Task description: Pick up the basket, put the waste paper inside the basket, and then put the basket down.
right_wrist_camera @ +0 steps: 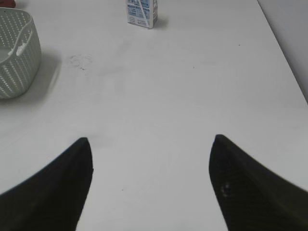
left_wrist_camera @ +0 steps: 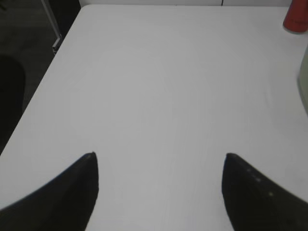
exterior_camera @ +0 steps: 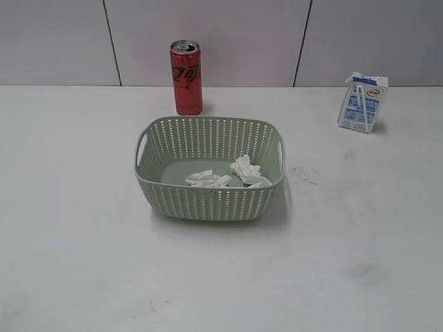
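Note:
The sage-green basket (exterior_camera: 208, 200) stands on the white table in the middle of the exterior view. Wads of white waste paper (exterior_camera: 228, 176) lie inside it, on its floor. The basket's side also shows at the left edge of the right wrist view (right_wrist_camera: 14, 53) and as a sliver at the right edge of the left wrist view (left_wrist_camera: 304, 82). My left gripper (left_wrist_camera: 160, 156) is open and empty over bare table, left of the basket. My right gripper (right_wrist_camera: 150, 139) is open and empty over bare table, right of the basket. Neither gripper shows in the exterior view.
A red can (exterior_camera: 185, 77) stands behind the basket; its base shows in the left wrist view (left_wrist_camera: 295, 17). A white-and-blue milk carton (exterior_camera: 363, 102) stands at the back right, also in the right wrist view (right_wrist_camera: 142, 12). The table's left edge (left_wrist_camera: 43, 82) and right edge (right_wrist_camera: 284, 53) are near.

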